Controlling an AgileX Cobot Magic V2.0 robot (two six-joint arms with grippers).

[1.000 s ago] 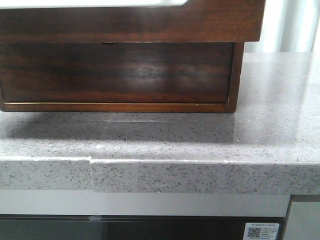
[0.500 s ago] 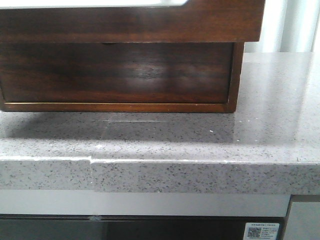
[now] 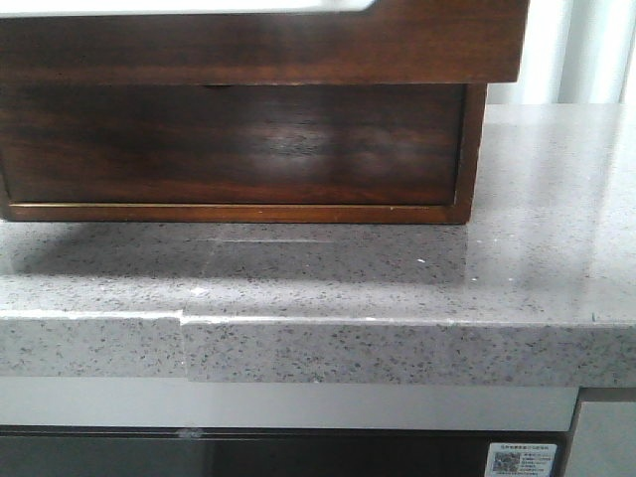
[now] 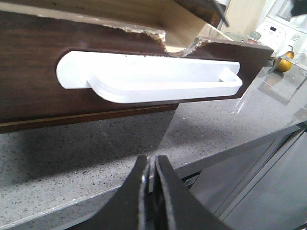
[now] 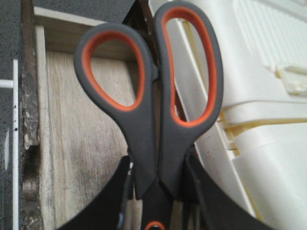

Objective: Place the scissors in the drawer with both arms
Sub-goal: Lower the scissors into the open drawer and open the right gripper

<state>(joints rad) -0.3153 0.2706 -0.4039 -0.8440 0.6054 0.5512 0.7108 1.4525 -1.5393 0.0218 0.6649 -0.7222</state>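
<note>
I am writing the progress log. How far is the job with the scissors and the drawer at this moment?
Done: the drawer is pulled out, its pale wooden floor showing behind the white handle. In hand: the right gripper holds the scissors over a pale wooden floor, probably the drawer's. The left gripper is shut and empty, in front of the handle. Left: releasing the scissors inside, perhaps closing the drawer.

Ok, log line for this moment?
left gripper: shut, empty, below drawer handle | right gripper: holding scissors over open drawer | scissors not yet released
</note>
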